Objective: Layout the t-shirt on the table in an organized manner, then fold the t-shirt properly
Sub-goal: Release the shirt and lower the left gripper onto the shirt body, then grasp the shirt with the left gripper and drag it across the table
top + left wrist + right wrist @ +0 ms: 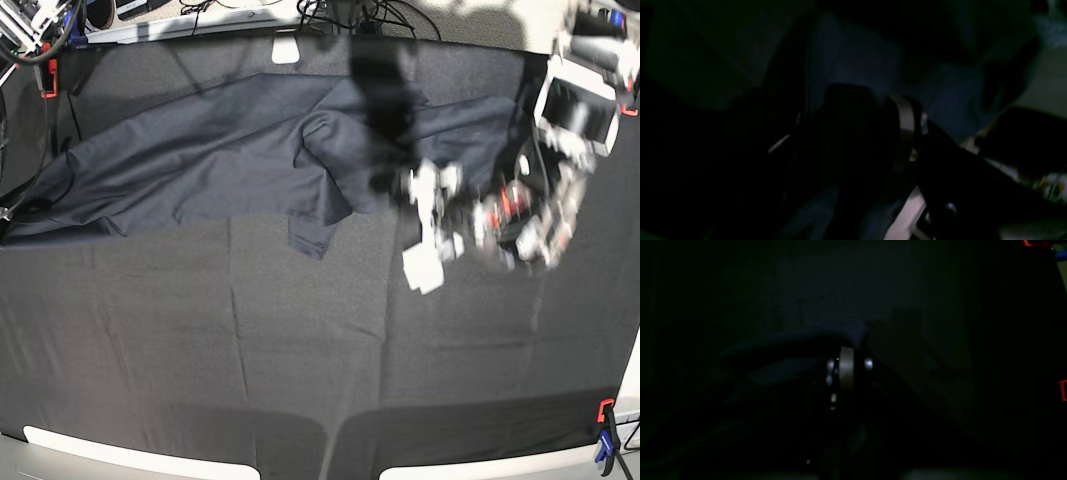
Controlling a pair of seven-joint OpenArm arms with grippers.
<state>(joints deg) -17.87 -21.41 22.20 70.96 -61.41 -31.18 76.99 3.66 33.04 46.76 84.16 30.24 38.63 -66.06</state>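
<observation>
The t-shirt (230,150) lies spread in loose folds across the far part of the tabletop (300,340), one corner hanging toward the middle. The left gripper (425,262) appears blurred over the shirt's edge on the base view's right; whether it holds cloth cannot be told. The right gripper (853,340) is closed, and in the dark wrist view a fold of the shirt lies at its tip. A red clamp (604,409) sits at the near corner.

One t-shirt (210,150), one table (300,340), roughly three red clamps (47,80) (edges blurry).
</observation>
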